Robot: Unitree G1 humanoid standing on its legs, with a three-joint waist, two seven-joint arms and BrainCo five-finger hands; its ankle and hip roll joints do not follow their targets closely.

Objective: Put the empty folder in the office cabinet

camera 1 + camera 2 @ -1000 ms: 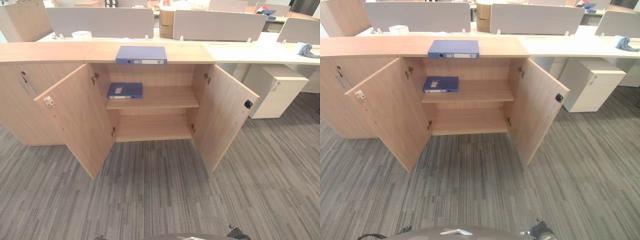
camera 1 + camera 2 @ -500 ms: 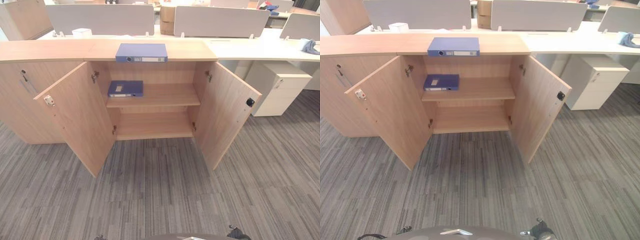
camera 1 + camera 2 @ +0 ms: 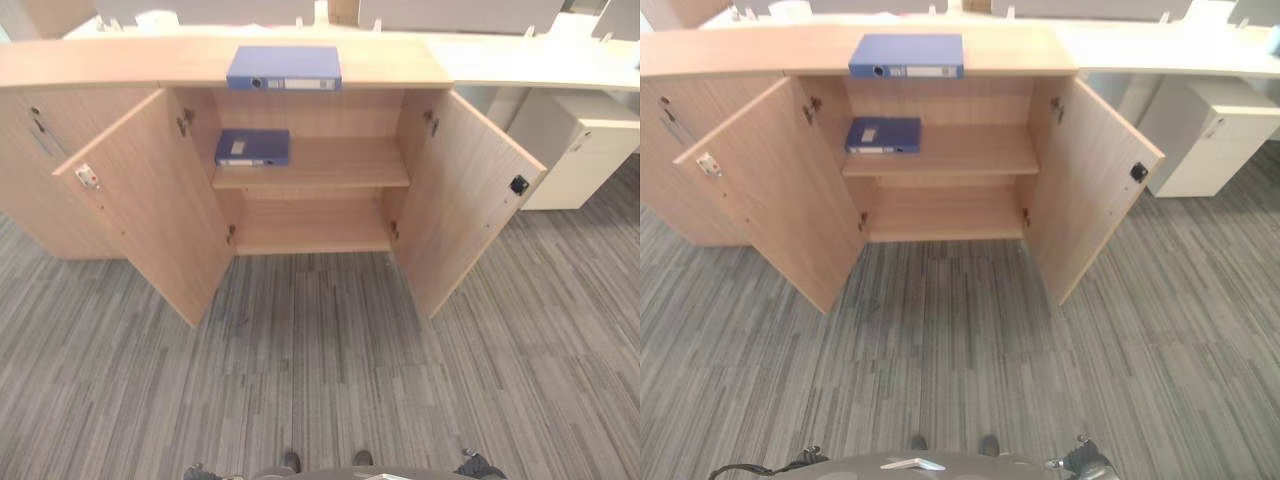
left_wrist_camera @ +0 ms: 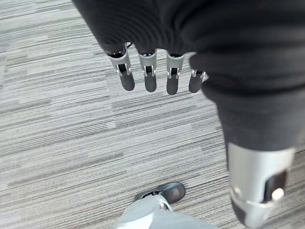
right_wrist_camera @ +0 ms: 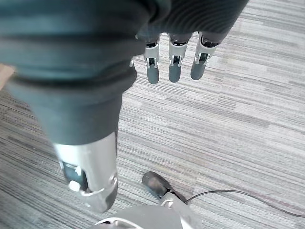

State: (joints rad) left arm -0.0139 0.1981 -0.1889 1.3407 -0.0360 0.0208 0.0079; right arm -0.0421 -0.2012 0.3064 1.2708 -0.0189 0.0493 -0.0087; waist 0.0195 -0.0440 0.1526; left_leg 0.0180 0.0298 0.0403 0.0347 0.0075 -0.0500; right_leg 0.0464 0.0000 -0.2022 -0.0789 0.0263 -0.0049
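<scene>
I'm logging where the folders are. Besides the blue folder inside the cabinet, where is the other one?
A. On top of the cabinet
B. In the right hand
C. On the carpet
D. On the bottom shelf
A: the second folder lies flat on the cabinet's top, above the one on the upper shelf; both hands hang empty.

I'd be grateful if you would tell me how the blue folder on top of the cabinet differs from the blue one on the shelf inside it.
The folder on top lies on the cabinet's top, near its front edge; the folder inside lies at the left end of the upper shelf. The top one looks thicker, its spine showing a ring hole and a label strip; the inside one looks thinner, with a label on its cover. Both are blue and lie flat.
</scene>
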